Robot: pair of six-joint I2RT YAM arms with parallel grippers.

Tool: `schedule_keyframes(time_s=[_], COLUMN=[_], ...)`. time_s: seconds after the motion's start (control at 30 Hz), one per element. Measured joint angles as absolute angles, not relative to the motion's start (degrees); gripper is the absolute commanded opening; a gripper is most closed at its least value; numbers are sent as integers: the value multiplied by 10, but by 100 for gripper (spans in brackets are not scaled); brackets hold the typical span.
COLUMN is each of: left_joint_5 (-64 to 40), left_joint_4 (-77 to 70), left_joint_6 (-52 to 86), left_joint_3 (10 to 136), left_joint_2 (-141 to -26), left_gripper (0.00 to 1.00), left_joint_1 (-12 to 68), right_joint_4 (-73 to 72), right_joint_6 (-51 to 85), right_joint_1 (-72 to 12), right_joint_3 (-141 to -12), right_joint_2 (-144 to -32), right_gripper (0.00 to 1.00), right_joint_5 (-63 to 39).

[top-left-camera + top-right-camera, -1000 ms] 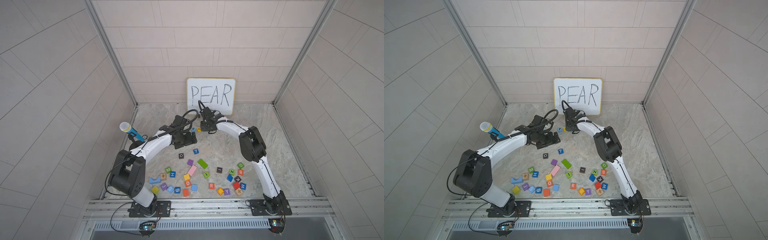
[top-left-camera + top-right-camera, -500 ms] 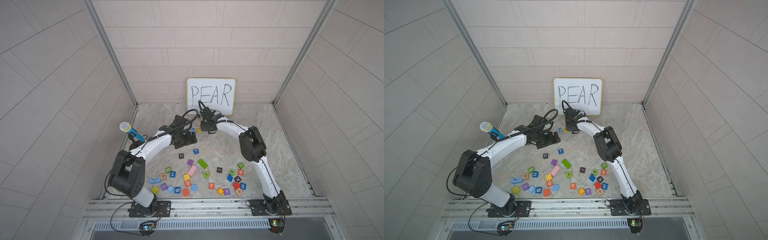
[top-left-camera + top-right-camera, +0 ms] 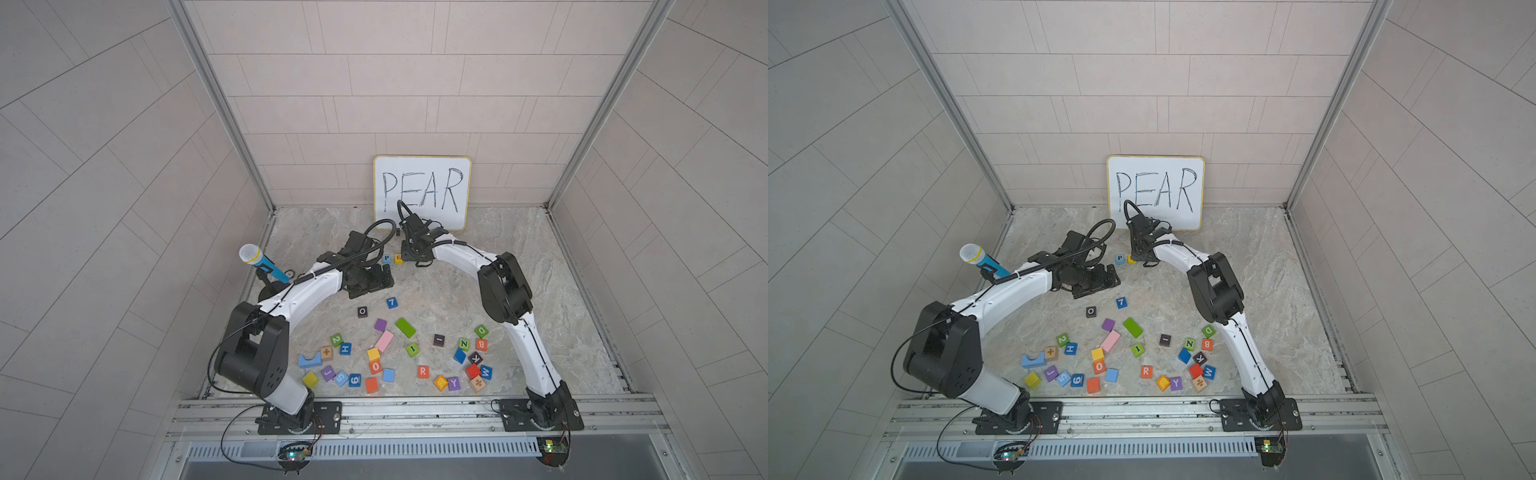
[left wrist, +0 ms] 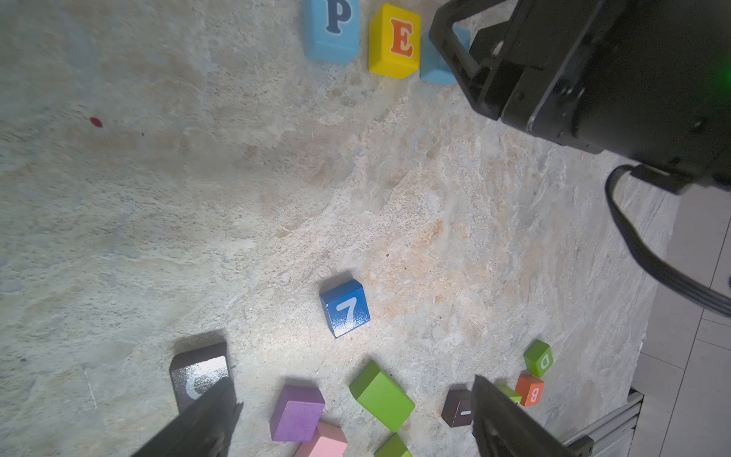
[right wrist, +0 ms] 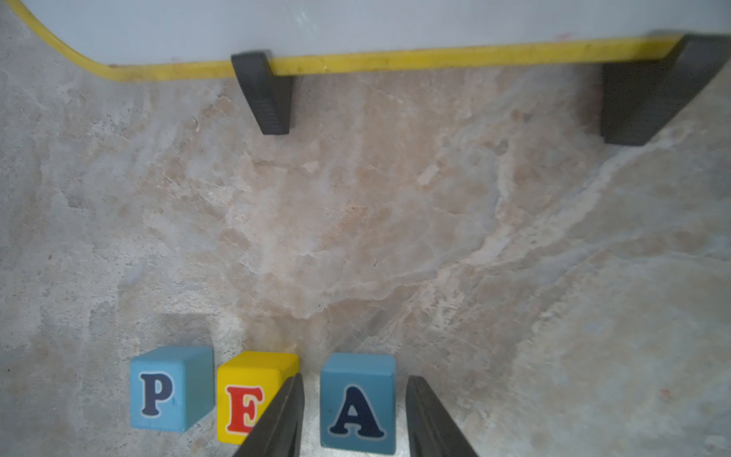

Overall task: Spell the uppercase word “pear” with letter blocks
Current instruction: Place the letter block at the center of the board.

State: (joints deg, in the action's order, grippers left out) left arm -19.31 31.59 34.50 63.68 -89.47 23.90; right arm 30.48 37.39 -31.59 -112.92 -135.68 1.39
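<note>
Overhead view of a tiled robot cell with a stone floor (image 3: 449,299). At 12 o'clock a whiteboard (image 3: 422,191) reading PEAR leaned on the back wall. Near it, toward 6 o'clock, three cubes stood in a row whose long axis ran from 9 to 3 o'clock. First came the P block (image 5: 158,389), then the E block (image 5: 245,395) just beside it, then the A block (image 5: 358,403) after a wider gap. All three letters faced up, with their tops toward 12 o'clock, the whiteboard side. The right gripper (image 5: 354,378) stood over the A block, which it hid in both top views. Its jaws were slightly spread, one finger at 9 o'clock in the gap beside the E block and one at 3 o'clock. A sliver of floor showed between each finger and the cube, so nothing was pinched. The R block (image 3: 422,371) lay well apart toward 6 o'clock among the loose blocks (image 3: 384,340) near the front rail, letter up, top toward 12 o'clock. The left gripper (image 4: 354,383) hovered at about 7 o'clock from the row, jaws spread wide and empty. The 7 block (image 3: 391,302) sat between the row and the loose blocks. Bare floor ran from the A block toward 3 o'clock as far as the side wall. A bare strip separated the row from the whiteboard's black feet.
</note>
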Motion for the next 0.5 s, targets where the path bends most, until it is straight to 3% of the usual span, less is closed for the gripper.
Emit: schedule_keyframes(time_s=[0.3, 0.5], left_joint_5=[-191, -197], left_joint_4=[316, 309], left_joint_6=[345, 354], left_joint_3=[628, 593], left_joint_2=[-870, -826], left_gripper=[96, 95], left_joint_1=[239, 242], right_joint_4=[305, 301], right_joint_6=[369, 356], right_joint_1=[-316, -318], right_joint_3=[-1120, -1023], right_joint_2=[-1335, -1227], right_gripper=[46, 46], right_joint_5=[14, 17])
